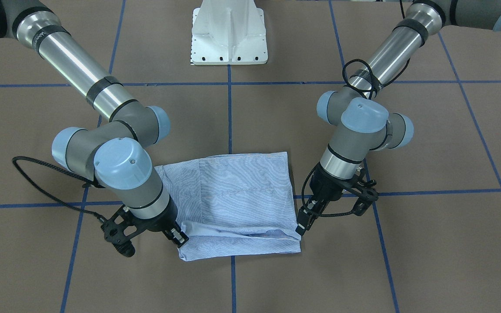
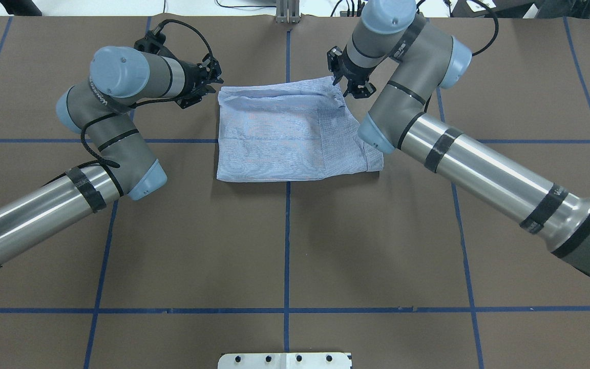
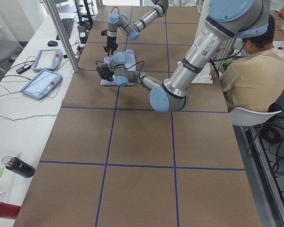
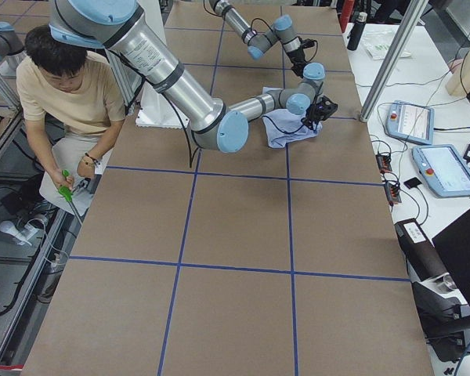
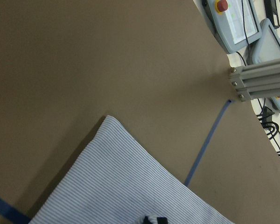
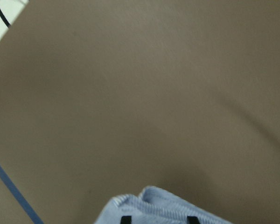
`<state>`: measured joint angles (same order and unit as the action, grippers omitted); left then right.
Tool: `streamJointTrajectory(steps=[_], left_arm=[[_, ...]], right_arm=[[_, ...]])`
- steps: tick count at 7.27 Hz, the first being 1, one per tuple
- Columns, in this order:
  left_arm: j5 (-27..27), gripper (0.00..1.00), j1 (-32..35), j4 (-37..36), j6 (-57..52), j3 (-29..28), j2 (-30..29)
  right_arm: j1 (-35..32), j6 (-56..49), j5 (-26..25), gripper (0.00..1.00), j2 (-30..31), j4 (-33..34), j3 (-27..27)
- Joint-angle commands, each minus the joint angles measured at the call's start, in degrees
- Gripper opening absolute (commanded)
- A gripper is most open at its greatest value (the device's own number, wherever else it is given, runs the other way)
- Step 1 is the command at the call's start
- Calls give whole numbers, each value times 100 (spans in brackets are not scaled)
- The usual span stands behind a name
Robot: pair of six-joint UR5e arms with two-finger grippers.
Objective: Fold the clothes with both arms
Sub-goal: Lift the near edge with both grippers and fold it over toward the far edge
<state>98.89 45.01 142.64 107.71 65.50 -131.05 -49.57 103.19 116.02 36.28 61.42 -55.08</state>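
Note:
The light blue striped shirt [image 1: 233, 195] [image 2: 285, 133] lies folded into a rough rectangle on the brown table. Its upper layer ends just short of the edge farthest from the robot's base. My left gripper [image 1: 301, 229] [image 2: 216, 86] sits at one far corner of that layer, fingertips together on the cloth [image 5: 130, 186]. My right gripper [image 1: 182, 238] [image 2: 346, 87] is at the other far corner. In the right wrist view a bunched fold of the shirt [image 6: 154, 205] rises between its two fingertips. Both arms reach across the table from the sides.
The white pedestal base [image 1: 228, 34] stands at the robot's side of the table. A person [image 4: 70, 86] sits beside the table there. Teach pendants [image 3: 47, 59] and an aluminium post [image 5: 261, 79] stand beyond the shirt's far edge. Blue tape lines grid the table.

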Motion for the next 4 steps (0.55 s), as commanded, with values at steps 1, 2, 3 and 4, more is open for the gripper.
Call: streamJointTrajectory(steps=[1, 2, 3, 4], left_arm=[[-36, 94, 122, 53, -162, -73, -8], [-19, 95, 139, 79, -188, -38, 9], [-1, 99, 174, 71, -458, 102, 79], [51, 99, 175, 19, -1279, 382, 401]], right_arm=[[-492, -720, 632, 100, -130, 63, 234], [-483, -730, 632, 100, -122, 72, 226], [-492, -835, 641, 100, -78, 72, 199], [-509, -1532, 632, 100, 35, 72, 164]])
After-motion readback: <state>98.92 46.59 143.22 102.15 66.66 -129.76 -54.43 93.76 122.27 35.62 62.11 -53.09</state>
